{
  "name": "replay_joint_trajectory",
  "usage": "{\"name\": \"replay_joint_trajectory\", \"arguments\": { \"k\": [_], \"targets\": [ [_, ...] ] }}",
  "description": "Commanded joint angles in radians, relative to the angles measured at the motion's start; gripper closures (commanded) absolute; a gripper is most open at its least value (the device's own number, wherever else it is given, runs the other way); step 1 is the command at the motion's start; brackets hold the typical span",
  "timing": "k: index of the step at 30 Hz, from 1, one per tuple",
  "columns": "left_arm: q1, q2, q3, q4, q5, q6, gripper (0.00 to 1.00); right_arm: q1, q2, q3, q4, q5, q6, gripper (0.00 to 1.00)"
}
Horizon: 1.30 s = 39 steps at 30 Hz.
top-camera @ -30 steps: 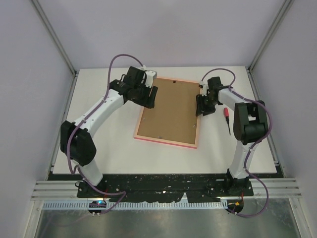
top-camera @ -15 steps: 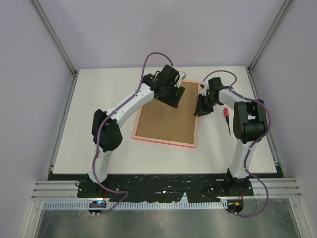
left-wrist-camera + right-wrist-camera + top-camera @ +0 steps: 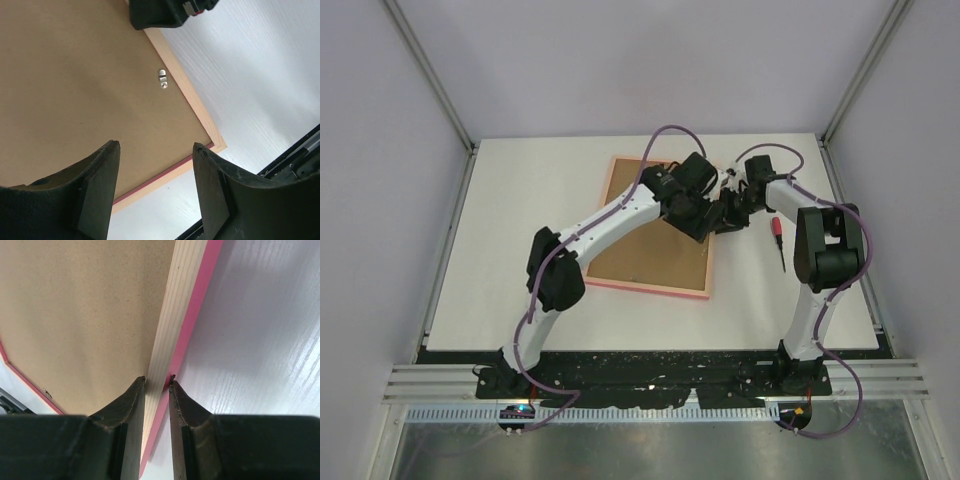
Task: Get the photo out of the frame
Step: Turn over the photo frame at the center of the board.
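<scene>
left claw [image 3: 155,144] – spread over backing board [image 3: 75,75] | right claw [image 3: 157,380] – pinching frame [image 3: 187,305] edge

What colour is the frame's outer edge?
Bright pink along the frame rim; the right wrist view shows it best.

Left pincer [image 3: 155,144] spread wide beside the right pincer [image 3: 157,377], pinched narrow.
</scene>
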Motion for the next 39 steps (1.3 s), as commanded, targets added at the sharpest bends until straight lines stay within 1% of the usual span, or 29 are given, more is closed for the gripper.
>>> {"name": "replay_joint_trajectory", "arguments": {
  "k": [1,4,7,9,13,17,18,20,22,28,32,39],
  "targets": [
    [-0.049,0.028,0.037,-0.01,-0.009,-0.017,0.37,-0.001,-0.116,0.018,0.016,-0.115,0.028,0.92],
    [-0.084,0.04,0.028,-0.002,-0.02,-0.014,0.38,-0.005,-0.117,0.016,0.019,-0.129,0.031,0.92],
    [-0.122,0.025,-0.031,0.028,-0.063,0.028,0.38,-0.005,-0.116,0.012,0.027,-0.135,0.031,0.92],
    [-0.141,-0.006,-0.096,0.062,-0.116,0.07,0.38,-0.007,-0.111,0.01,0.032,-0.128,0.028,0.92],
    [-0.159,-0.122,-0.299,0.211,-0.135,0.152,0.37,-0.007,-0.1,0.009,0.032,-0.126,0.02,0.92],
    [-0.195,-0.174,-0.39,0.245,-0.158,0.233,0.38,-0.01,-0.097,0.004,0.036,-0.125,0.02,0.92],
    [-0.205,-0.188,-0.426,0.263,-0.171,0.233,0.38,-0.013,-0.097,0.004,0.035,-0.125,0.02,0.92],
    [-0.233,-0.216,-0.475,0.289,-0.202,0.288,0.38,-0.018,-0.094,0.005,0.035,-0.122,0.019,0.92],
    [-0.257,-0.243,-0.506,0.308,-0.233,0.321,0.38,-0.022,-0.089,0.009,0.035,-0.123,0.019,0.92],
    [-0.316,-0.287,-0.586,0.348,-0.257,0.376,0.36,-0.036,-0.074,0.019,0.03,-0.14,0.017,0.92],
    [-0.362,-0.303,-0.646,0.403,-0.331,0.414,0.35,-0.041,-0.073,0.021,0.029,-0.158,0.016,0.92],
    [-0.402,-0.291,-0.716,0.492,-0.464,0.446,0.35,-0.045,-0.086,0.032,0.018,-0.171,0.016,0.92]
  ]
}}
